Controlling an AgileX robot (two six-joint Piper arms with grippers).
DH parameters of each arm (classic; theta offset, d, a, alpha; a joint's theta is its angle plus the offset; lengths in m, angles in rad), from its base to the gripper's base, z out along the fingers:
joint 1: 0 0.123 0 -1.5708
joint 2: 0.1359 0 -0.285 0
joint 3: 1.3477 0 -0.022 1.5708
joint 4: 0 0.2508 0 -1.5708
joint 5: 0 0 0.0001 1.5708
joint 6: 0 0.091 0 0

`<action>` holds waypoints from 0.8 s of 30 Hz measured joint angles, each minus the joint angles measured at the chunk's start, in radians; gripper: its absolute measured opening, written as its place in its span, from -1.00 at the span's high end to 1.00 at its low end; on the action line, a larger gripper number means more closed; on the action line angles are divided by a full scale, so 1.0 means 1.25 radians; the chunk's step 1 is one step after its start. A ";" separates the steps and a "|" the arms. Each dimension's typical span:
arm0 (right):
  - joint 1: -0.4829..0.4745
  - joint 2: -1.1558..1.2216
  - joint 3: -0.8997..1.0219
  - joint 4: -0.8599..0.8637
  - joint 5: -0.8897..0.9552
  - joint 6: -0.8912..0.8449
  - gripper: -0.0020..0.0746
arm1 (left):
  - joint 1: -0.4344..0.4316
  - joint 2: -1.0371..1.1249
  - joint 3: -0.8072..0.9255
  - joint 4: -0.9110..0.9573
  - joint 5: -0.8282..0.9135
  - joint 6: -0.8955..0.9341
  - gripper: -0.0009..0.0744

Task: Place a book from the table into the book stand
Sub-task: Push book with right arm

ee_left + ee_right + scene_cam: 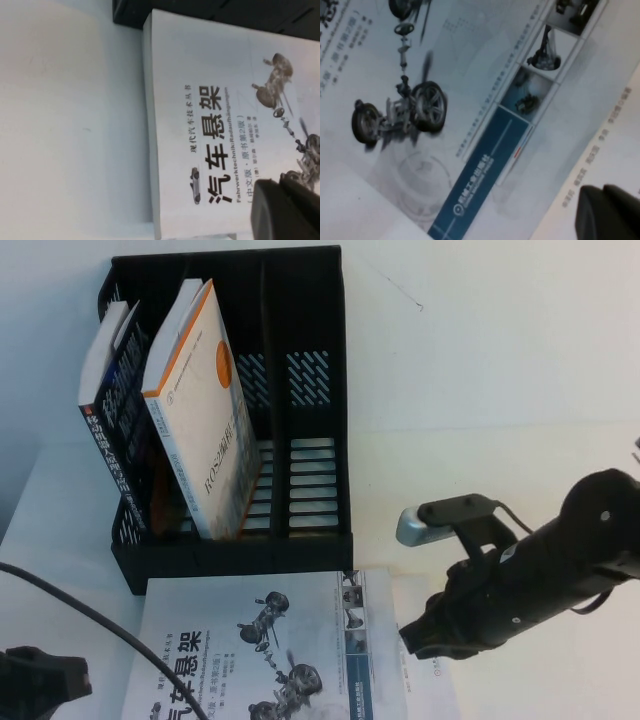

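Note:
The book (260, 660), white with a big black Chinese title, grey suspension images and a blue-grey band, lies flat on the table (500, 390) just in front of the black book stand (240, 552). It also shows in the left wrist view (210, 100) and the right wrist view (470, 100). My right gripper (412, 638) is low at the book's right edge; its fingers (607, 212) lie together over the white printed strip beside the cover. My left gripper (40, 680) is at the near left, beside the book's left side, and shows only as a dark block (285, 210).
The stand holds a cream book with an orange edge (200, 410) leaning in the middle compartment and a white-and-dark book (115, 410) in the left one. The right compartment (315, 440) holds nothing. A black cable (90, 620) crosses the near left table.

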State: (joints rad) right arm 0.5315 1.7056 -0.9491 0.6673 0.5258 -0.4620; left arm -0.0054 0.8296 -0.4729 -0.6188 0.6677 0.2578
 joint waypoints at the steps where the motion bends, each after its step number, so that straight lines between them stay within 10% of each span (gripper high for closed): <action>1: 0.004 0.015 -0.006 -0.006 -0.002 0.002 0.93 | 0.000 0.016 0.000 -0.004 -0.004 0.002 0.99; 15: 0.021 0.131 -0.040 -0.027 -0.026 0.007 0.93 | 0.004 0.186 -0.068 -0.126 0.000 0.103 0.98; 24: 0.058 0.162 -0.089 -0.039 -0.025 0.021 0.93 | 0.170 0.224 -0.123 -0.258 0.154 0.240 0.98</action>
State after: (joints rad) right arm 0.6046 1.9082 -1.0597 0.6190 0.4950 -0.4357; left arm 0.2069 1.1100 -0.6271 -0.9411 0.8598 0.5576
